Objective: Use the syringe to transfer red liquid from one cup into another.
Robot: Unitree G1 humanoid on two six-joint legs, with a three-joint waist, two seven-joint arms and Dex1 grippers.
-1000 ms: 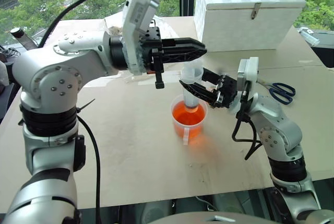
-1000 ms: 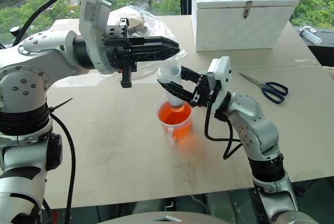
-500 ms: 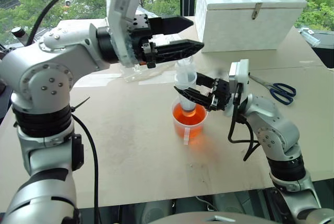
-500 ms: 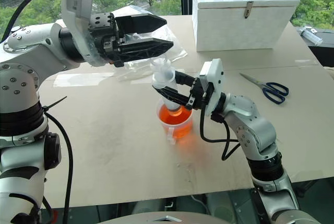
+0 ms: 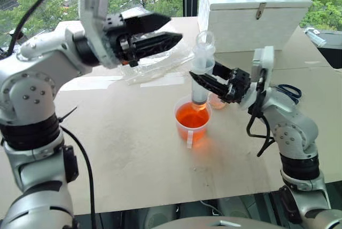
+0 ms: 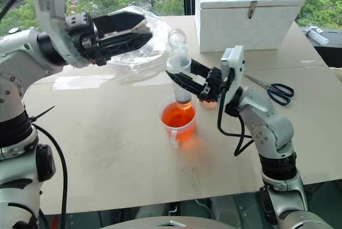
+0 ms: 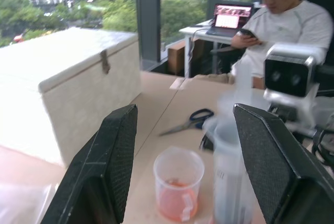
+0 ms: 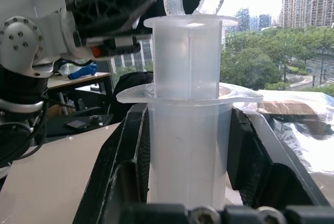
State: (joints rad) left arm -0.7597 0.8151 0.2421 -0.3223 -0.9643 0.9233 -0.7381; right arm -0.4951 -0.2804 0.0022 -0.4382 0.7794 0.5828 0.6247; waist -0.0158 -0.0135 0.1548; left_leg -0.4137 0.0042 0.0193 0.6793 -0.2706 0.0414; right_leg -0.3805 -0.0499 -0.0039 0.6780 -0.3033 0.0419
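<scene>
A: Where do we have the syringe?
B: Upright, nozzle down in the beaker of red liquid, its ring-ended plunger standing partly out of the barrel. Our right gripper is clamped on the barrel just above the beaker.
A: And our left gripper?
B: Its fingers are spread wide and hold nothing, up and to the left of the beaker.
A: The small tapered cup?
B: Just beyond the beaker on the right, behind our right gripper.

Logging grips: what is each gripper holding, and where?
Right gripper clamps the syringe by its barrel, below the flange. Left gripper is open, holding nothing.
</scene>
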